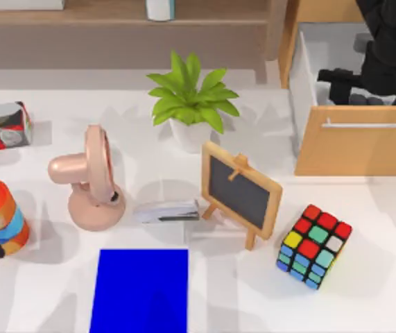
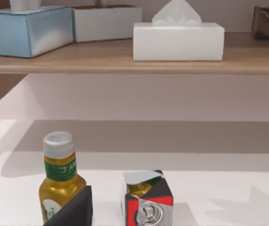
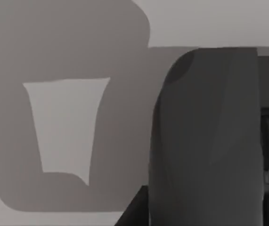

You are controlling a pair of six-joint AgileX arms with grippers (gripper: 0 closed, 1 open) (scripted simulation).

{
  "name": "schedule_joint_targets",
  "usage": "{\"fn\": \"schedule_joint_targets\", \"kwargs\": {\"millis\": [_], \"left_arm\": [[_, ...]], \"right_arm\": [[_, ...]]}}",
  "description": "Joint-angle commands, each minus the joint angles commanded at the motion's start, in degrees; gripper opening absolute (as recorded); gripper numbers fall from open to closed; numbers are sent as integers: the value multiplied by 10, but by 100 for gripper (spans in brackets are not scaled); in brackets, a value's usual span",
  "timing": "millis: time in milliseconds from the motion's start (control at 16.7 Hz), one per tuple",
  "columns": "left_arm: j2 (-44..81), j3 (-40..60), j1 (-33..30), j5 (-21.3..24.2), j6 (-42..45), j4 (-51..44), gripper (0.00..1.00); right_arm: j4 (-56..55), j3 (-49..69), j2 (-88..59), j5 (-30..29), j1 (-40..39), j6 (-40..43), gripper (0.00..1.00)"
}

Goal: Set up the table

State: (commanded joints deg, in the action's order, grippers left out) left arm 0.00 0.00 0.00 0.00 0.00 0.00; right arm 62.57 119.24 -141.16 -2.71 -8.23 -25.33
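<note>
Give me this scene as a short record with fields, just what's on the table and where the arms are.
surface: white table
front: blue mat
centre: pink desk fan, potted plant, small chalkboard
right: colour cube, open wooden drawer
left: striped cup, printed cube
left arm: left edge
right arm: over the drawer

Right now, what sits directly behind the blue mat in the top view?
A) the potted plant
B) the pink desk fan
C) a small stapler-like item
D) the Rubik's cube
C: the small grey stapler-like item lies just beyond the blue mat's far edge on the table.
</note>
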Motion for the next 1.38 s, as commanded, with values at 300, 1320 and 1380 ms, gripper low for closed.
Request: {"fn": "schedule_joint_targets", "kwargs": {"millis": [300,1320,1380], "left_arm": [[0,0,0,0,0,0,100],[0,0,0,0,0,0,100],[0,0,0,0,0,0,100]], "right_arm": [[0,0,0,0,0,0,0],[86,73,148,15,-55,115,0],[86,89,159,20,-76,124,0]]}}
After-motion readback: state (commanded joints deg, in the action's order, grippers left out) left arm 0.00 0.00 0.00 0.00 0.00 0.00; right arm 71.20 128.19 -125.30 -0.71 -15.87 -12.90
